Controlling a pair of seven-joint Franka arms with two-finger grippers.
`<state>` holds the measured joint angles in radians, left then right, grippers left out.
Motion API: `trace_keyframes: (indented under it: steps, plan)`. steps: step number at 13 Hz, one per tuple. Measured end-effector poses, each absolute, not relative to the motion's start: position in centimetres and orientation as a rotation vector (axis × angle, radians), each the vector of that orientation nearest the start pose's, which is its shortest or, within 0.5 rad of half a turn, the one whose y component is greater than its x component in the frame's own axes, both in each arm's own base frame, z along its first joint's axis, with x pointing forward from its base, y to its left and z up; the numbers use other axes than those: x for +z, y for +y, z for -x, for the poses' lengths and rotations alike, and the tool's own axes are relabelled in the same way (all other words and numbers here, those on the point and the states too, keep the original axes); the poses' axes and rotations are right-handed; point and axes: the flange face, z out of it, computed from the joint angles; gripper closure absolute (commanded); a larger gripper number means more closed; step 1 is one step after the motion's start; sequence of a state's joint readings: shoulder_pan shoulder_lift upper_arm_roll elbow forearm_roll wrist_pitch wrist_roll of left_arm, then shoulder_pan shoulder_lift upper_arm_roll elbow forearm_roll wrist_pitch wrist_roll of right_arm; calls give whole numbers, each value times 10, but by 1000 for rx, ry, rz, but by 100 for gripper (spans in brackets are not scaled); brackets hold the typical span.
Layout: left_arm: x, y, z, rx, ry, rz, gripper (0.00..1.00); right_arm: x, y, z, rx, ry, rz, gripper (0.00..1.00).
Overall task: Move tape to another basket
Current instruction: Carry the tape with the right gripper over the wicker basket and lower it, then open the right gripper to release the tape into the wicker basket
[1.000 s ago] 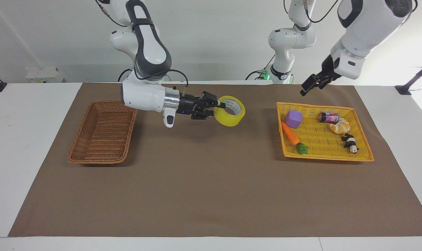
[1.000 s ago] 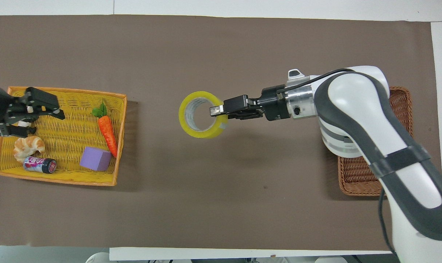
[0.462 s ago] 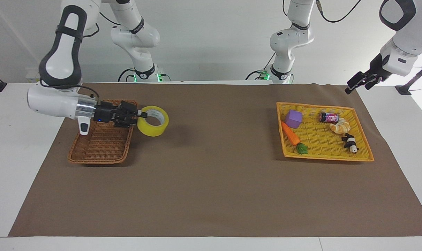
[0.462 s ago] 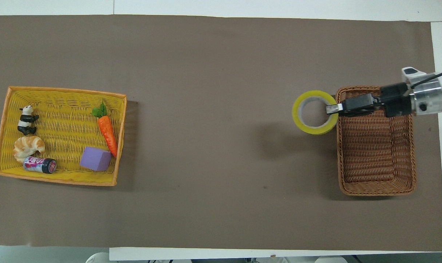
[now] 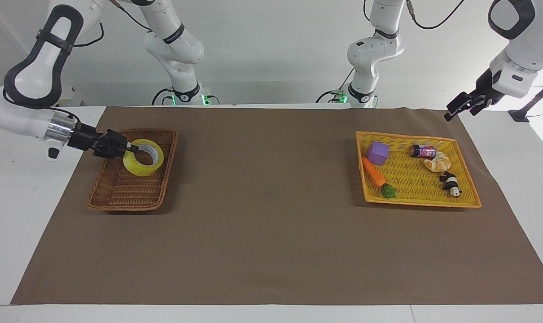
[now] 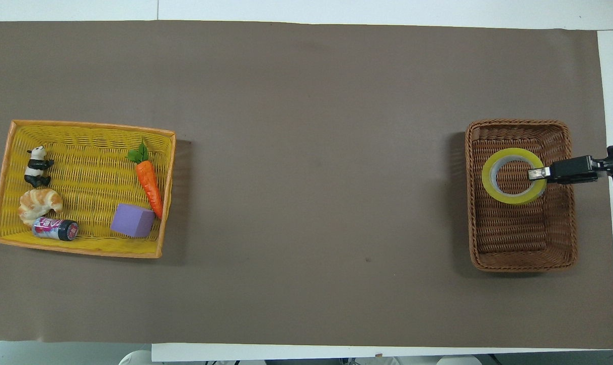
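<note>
Tape (image 5: 143, 157) claw-held (image 5: 129, 150), above basket (image 5: 119, 202)

The basket (image 5: 130, 172) sits on the mat (image 5: 271, 233) at the right arm's end of the table. The tape (image 5: 143, 157), gripped on its rim by the right gripper (image 5: 129, 150), hangs over the basket. The tray (image 5: 466, 197) of small items lies at the left arm's end; the left gripper (image 5: 460, 106) waits beyond the tray's outer side.

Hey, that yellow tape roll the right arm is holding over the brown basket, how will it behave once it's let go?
The tape looks stiff: pinched through one wall by the right hand, it keeps its ring shape. Hollow-cored, probably light. Dropped on edge it might roll, though the basket's walls should stop it.
</note>
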<state>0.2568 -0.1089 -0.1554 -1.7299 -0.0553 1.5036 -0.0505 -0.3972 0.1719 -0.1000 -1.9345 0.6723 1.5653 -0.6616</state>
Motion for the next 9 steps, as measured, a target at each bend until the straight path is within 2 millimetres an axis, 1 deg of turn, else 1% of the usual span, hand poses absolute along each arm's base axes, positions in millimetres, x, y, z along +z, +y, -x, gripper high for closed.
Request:
trace_keyframes:
  steps: [2,3,4,6,8,9]
  plan:
    - [604,40,-506,198,-238,3166,0,362,-218,-499,83,-19,2303,100]
    - [606,42,-505,191,-244,3159,0,351,-223,-498,84,-38,2292,100]
    - [608,48,-505,185,-257,3151,0,343,-223,-498,87,-56,2284,100]
    - [615,56,-504,181,-245,3145,0,335,-218,-498,85,-112,2272,100]
    - [624,53,-505,180,-210,3139,0,327,-214,-494,95,-146,2265,100]
    - [623,49,-507,184,-193,3141,0,325,-214,-492,107,-152,2269,100]
